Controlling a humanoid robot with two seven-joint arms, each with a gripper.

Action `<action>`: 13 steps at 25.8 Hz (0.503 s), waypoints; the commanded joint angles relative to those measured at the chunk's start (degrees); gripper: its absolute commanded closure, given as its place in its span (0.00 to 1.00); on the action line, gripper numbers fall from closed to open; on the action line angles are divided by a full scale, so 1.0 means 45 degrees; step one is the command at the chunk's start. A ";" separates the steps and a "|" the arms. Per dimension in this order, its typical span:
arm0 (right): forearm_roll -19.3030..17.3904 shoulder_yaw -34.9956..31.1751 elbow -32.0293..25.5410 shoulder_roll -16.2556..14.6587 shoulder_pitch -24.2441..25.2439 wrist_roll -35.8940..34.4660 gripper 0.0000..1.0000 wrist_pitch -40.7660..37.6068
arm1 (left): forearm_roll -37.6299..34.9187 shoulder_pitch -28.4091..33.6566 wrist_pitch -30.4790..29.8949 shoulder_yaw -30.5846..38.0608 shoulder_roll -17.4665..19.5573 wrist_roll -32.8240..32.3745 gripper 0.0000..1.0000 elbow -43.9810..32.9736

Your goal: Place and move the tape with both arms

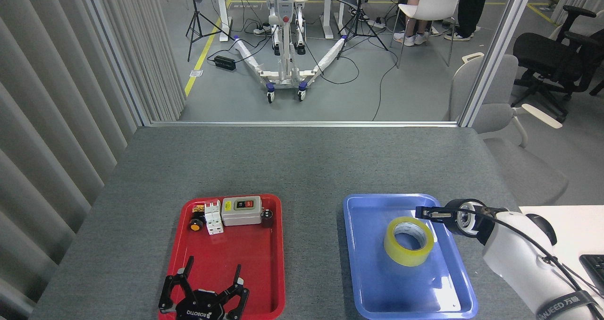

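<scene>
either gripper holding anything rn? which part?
Nothing held. The tape lies free in the blue tray; right gripper sits beside it, left gripper open and empty.

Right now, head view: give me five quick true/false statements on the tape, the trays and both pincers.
1. The tape lies flat in the blue tray. True.
2. The right pincer grips the tape. False: it is clear of the roll, beside its far right edge.
3. The left pincer is open over the red tray. True.
4. The red tray is empty. False: electrical parts sit at its far end.
5. The tape stands on edge. False: its core faces up.
</scene>
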 commanded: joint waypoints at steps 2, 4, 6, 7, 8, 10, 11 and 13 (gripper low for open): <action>0.1371 -0.1221 -0.1068 -0.0241 0.0586 -0.1003 0.27 -0.0044 | 0.1353 -0.0011 -0.0336 -0.0079 0.0033 -0.1049 0.00 -0.0129; 0.1840 -0.1553 -0.1595 -0.0300 0.0880 -0.1843 0.25 -0.0200 | 0.2076 -0.0031 -0.0394 -0.0059 0.0033 -0.1694 0.00 -0.0168; 0.2387 -0.1964 -0.1967 -0.0300 0.1212 -0.2781 0.21 -0.0669 | 0.2213 -0.0031 -0.0356 -0.0040 0.0033 -0.1773 0.00 -0.0168; 0.2817 -0.2374 -0.2142 -0.0280 0.1485 -0.3328 0.19 -0.0943 | 0.2252 -0.0031 -0.0316 -0.0020 0.0033 -0.1773 0.00 -0.0168; 0.3344 -0.2901 -0.2396 -0.0280 0.1837 -0.3914 0.17 -0.1294 | 0.2271 -0.0031 -0.0258 -0.0001 0.0033 -0.1773 0.00 -0.0168; 0.4673 -0.4190 -0.2963 -0.0144 0.2774 -0.5125 0.08 -0.2115 | 0.2291 -0.0031 -0.0160 0.0078 0.0033 -0.1695 0.00 -0.0149; 0.5434 -0.4913 -0.3197 -0.0007 0.3282 -0.5808 0.07 -0.2681 | 0.2291 -0.0031 -0.0121 0.0156 0.0014 -0.1538 0.00 -0.0129; 0.7173 -0.6495 -0.3490 0.0794 0.4258 -0.7214 0.05 -0.3911 | 0.2428 -0.0050 0.0094 0.0370 0.0014 -0.1070 0.00 -0.0090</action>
